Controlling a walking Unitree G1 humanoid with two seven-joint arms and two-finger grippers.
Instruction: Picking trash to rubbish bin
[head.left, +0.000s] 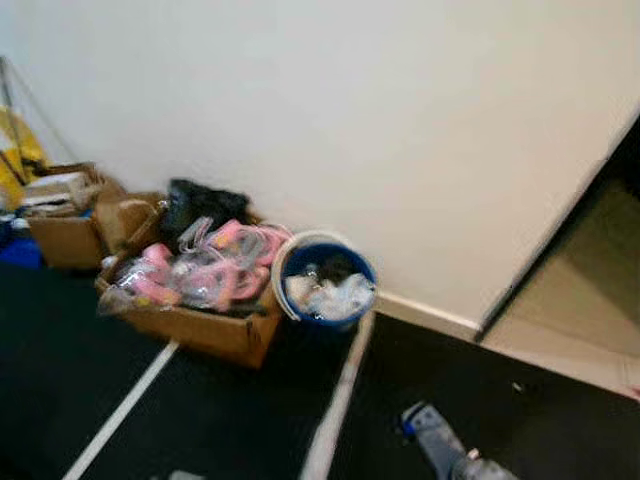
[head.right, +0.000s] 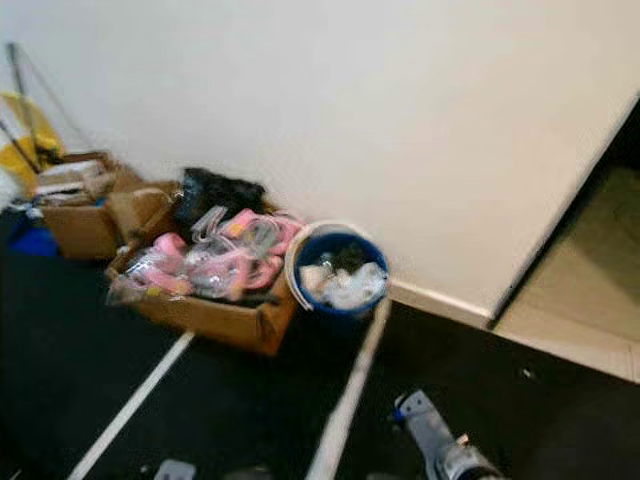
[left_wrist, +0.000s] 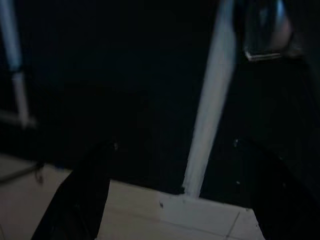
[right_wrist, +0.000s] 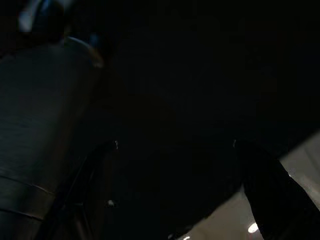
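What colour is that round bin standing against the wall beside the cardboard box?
The rubbish bin is blue with a pale rim, clearest in the left eye view.

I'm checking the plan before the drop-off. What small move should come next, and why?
Probably a short walk forward toward the blue bin. It stands against the wall beside the cardboard box, already holding pale trash, and lies well ahead of the right arm low in view. Both wrist views show dark floor, so neither hand is over the bin.
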